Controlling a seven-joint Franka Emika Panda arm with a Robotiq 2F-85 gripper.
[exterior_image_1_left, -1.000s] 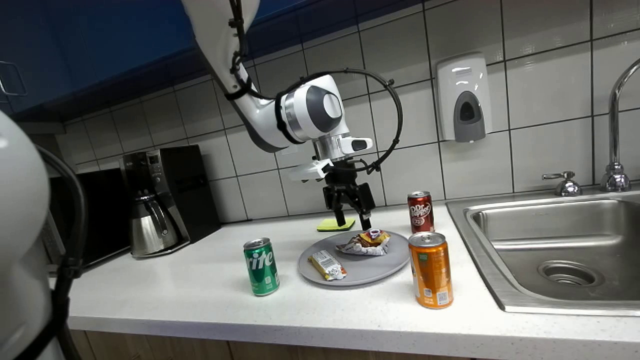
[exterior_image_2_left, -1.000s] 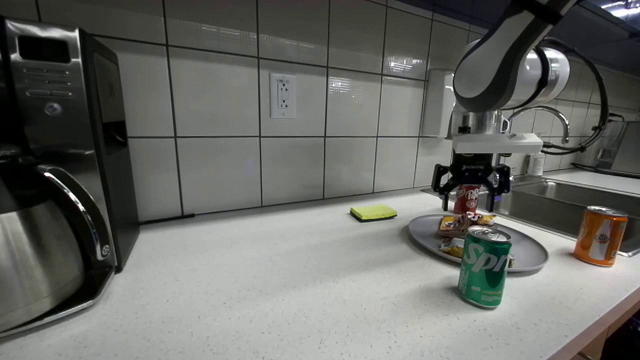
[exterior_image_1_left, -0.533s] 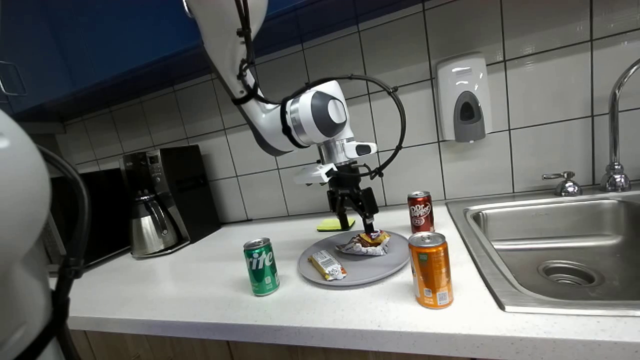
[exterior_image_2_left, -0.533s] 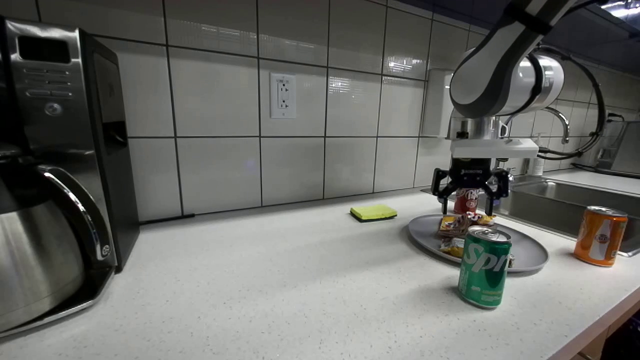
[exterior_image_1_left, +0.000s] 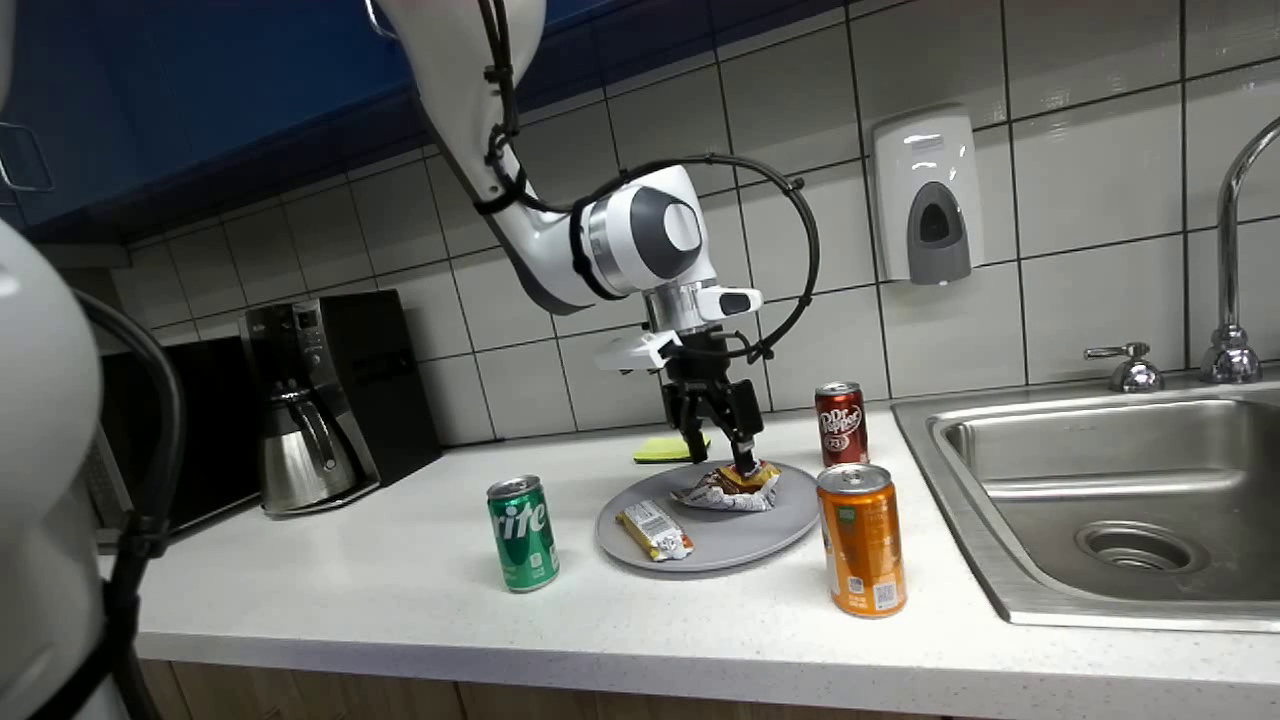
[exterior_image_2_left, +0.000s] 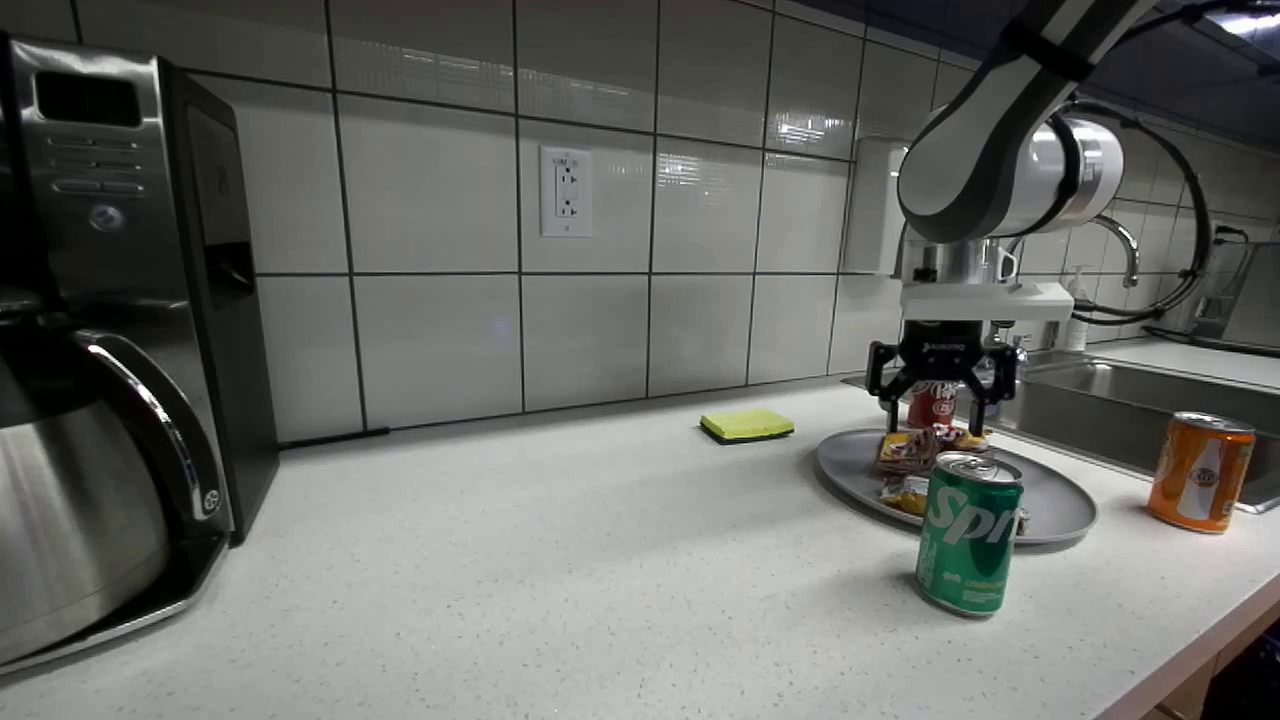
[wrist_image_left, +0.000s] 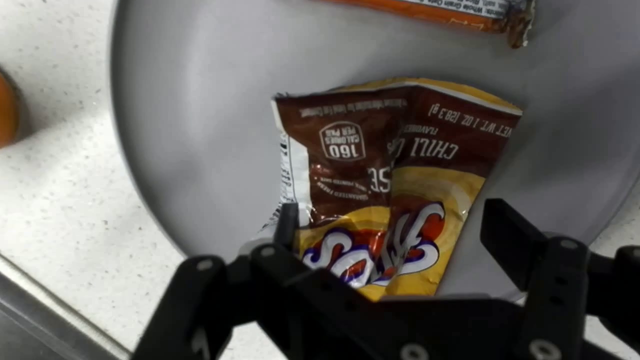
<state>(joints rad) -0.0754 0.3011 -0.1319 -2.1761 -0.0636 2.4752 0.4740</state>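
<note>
Probably light, soft and slick, the bag (wrist_image_left: 375, 195) is lying on the plate (wrist_image_left: 200, 125), its sides likely offering the surest pinch. Over it, the gripper (wrist_image_left: 395, 224) is standing with fingers apart.

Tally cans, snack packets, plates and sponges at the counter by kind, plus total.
Cans: 3 (green can, orange can, red can)
Snack packets: 2 (chip bag, bar packet)
Plates: 1 (gray plate)
Sponges: 1 (yellow-green sponge)
Total: 7
</note>
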